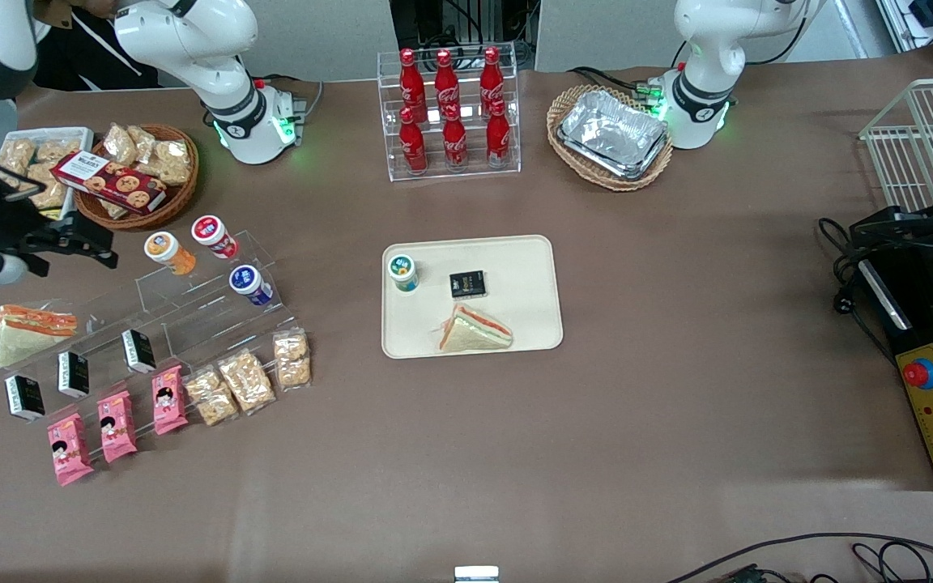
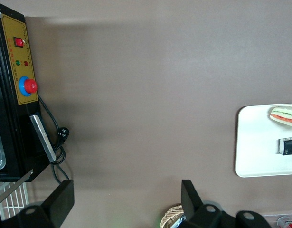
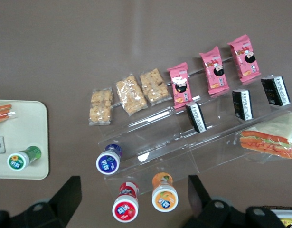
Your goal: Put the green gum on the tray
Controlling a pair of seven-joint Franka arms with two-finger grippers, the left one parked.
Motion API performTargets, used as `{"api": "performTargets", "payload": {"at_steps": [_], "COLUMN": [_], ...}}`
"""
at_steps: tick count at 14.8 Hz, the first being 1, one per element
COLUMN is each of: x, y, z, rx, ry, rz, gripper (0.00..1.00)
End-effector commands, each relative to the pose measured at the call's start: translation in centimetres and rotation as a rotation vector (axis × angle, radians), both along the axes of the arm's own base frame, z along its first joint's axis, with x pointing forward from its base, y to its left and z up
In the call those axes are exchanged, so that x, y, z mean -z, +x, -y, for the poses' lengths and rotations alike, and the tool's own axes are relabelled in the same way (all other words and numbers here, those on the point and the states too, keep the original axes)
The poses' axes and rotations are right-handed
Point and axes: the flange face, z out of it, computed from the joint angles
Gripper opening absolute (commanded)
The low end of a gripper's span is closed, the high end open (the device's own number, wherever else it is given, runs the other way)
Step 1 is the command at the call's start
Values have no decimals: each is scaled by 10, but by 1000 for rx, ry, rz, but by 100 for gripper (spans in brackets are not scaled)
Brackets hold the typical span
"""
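Observation:
The green gum [image 1: 403,272] stands upright on the cream tray [image 1: 515,267], near the tray's edge toward the working arm's end. It also shows in the right wrist view [image 3: 23,159], on the tray [image 3: 27,123]. My right gripper [image 1: 98,243] is open and empty. It hangs high above the acrylic stand at the working arm's end of the table, well away from the tray. In the right wrist view the gripper [image 3: 134,186] is spread above the red and orange gum bottles. A wrapped sandwich [image 1: 475,332] and a black packet [image 1: 467,283] also lie on the tray.
An acrylic stepped stand [image 1: 207,308] holds orange gum [image 1: 168,252], red gum [image 1: 214,236], blue gum [image 1: 249,284], black packets, pink packets and cracker packs. A cookie basket [image 1: 138,178], a cola rack [image 1: 450,113], a foil tray in a basket [image 1: 612,134] and a control box [image 1: 932,405] stand around.

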Motion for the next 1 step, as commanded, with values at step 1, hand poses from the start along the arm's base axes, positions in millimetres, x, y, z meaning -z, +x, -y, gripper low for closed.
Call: {"api": "performTargets", "payload": {"at_steps": [1], "x": [0], "y": [4], "z": [12], "rx": [5], "ry": [7], "rz": [-7], "gripper": [100]}}
